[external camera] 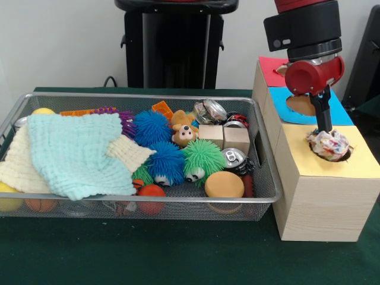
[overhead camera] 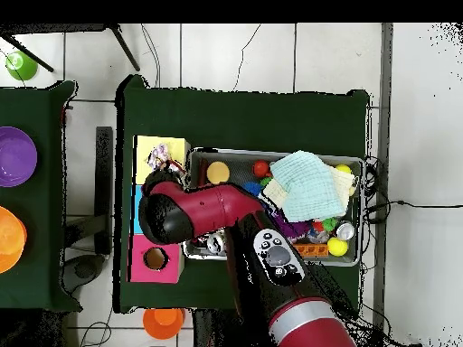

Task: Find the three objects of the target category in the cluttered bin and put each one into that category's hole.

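Note:
A crumpled multicoloured cloth (external camera: pixel 328 144) sits half sunk in the hole of the yellow-topped box section (external camera: pixel 309 163). My gripper (external camera: pixel 323 129) hangs straight above it, its narrow black tips together and touching the top of the cloth, so it looks shut without holding it. In the overhead view the same cloth (overhead camera: pixel 163 155) shows on the yellow section (overhead camera: pixel 147 145), while the red arm (overhead camera: pixel 208 210) hides the gripper. In the wire bin (external camera: pixel 142 95) a light blue cloth (external camera: pixel 74 151) lies over a cream cloth (external camera: pixel 127 151) at the left.
The bin also holds fuzzy balls (external camera: pixel 166 161), a plush dog (external camera: pixel 184 133), two wooden blocks (external camera: pixel 224 138), crushed cans (external camera: pixel 233 157), an orange disc (external camera: pixel 224 184) and small balls. Beyond the yellow section lie a blue section (external camera: pixel 339 110) and a red one (external camera: pixel 270 68), each with a hole.

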### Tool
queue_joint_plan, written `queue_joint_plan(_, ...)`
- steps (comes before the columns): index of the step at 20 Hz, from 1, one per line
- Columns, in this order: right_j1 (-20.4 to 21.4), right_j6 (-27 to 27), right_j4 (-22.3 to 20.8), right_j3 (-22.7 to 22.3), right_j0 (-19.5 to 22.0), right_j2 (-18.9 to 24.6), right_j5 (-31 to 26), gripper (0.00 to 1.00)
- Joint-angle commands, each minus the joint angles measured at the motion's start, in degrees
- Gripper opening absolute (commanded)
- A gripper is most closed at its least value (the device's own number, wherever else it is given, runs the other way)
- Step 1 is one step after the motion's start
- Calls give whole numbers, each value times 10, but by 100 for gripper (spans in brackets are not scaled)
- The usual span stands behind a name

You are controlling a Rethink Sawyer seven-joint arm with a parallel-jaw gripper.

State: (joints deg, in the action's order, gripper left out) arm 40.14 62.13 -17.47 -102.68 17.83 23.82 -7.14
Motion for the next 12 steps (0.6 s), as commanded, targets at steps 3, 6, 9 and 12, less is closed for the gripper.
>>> queue_joint_plan(3,24,78,17,-60,0,29,-90,0)
queue_joint_plan(6,53,74,29,-70,6,33,-115,0)
queue_joint_plan(9,80,73,35,-68,3,22,-133,0)
queue_joint_plan(12,106,73,41,-61,0,14,-155,0)
